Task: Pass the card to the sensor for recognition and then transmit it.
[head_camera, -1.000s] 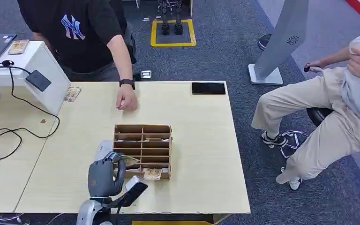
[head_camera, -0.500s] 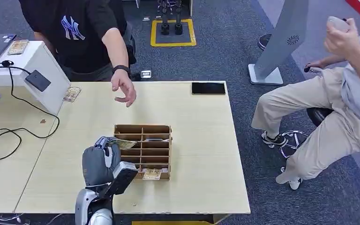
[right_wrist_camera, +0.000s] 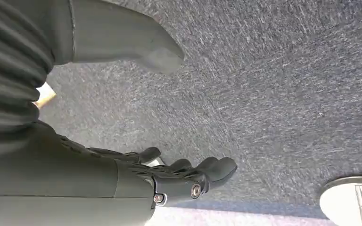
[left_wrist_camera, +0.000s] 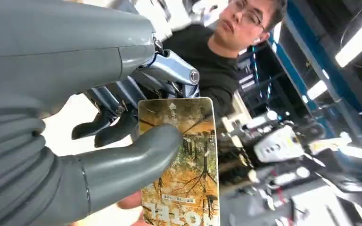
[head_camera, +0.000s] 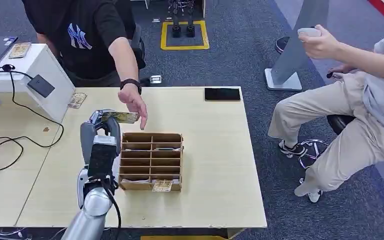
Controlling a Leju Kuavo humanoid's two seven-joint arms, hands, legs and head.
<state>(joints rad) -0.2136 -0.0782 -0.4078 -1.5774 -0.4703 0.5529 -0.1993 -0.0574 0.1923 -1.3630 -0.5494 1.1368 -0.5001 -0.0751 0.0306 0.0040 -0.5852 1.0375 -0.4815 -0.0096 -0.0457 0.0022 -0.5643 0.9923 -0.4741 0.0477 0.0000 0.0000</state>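
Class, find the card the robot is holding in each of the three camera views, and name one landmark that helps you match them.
Head view: card above the wooden organizer, held by the left hand.
Left wrist view: card at centre, under the thumb.
Right wrist view: not in it.
Shared landmark: the person in the black shirt, behind the card.

Phone (head_camera: 222, 94) on table (head_camera: 215, 150).

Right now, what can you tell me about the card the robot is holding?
The card is a thin, flat rectangle printed with yellow-orange trees and the word HOTEL at one end. The left hand pinches it between thumb and fingers, lifted above the table beyond the wooden box. A person's hand reaches down right beside it.
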